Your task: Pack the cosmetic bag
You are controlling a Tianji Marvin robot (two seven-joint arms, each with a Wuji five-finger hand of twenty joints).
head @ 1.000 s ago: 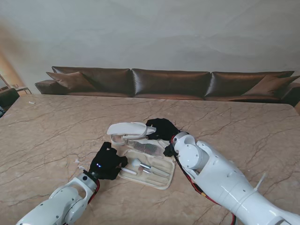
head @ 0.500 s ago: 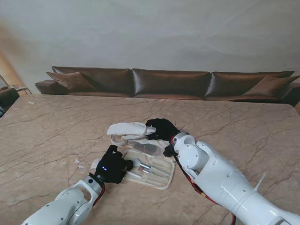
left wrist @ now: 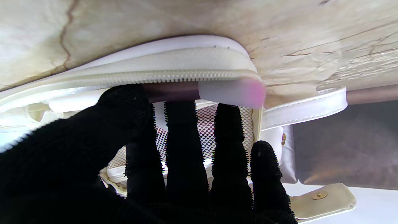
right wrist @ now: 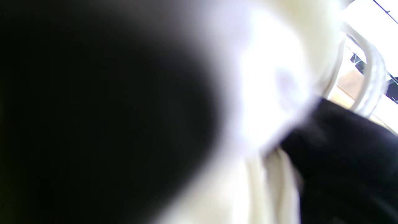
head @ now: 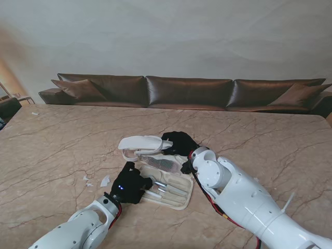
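The cream cosmetics bag (head: pixel 179 201) lies open mid-table, with silver-white sticks (head: pixel 165 185) in its tray. Its lid (head: pixel 140 142) stands raised on the far side, and my black-gloved right hand (head: pixel 179 142) is shut on the lid's right end. My left hand (head: pixel 129 185) sits over the bag's near left edge. The left wrist view has that hand (left wrist: pixel 174 174) pinching a pink-tipped stick (left wrist: pixel 231 91) between thumb and fingers, close under the zip rim (left wrist: pixel 186 63), with a mesh pocket (left wrist: pixel 205 127) beyond. The right wrist view is a blur of black glove (right wrist: pixel 342 155) and white bag (right wrist: pixel 273 77).
Small white scraps (head: pixel 105 180) lie on the marble table (head: pixel 62 140) just left of my left hand. A brown sofa (head: pixel 187 91) runs along the table's far edge. My right forearm (head: pixel 244 199) crosses the table to the right of the bag.
My left hand has slid right and slightly nearer, from beside the bag to over its near left edge, uncovering a white scrap. The right hand and lid have stayed put.
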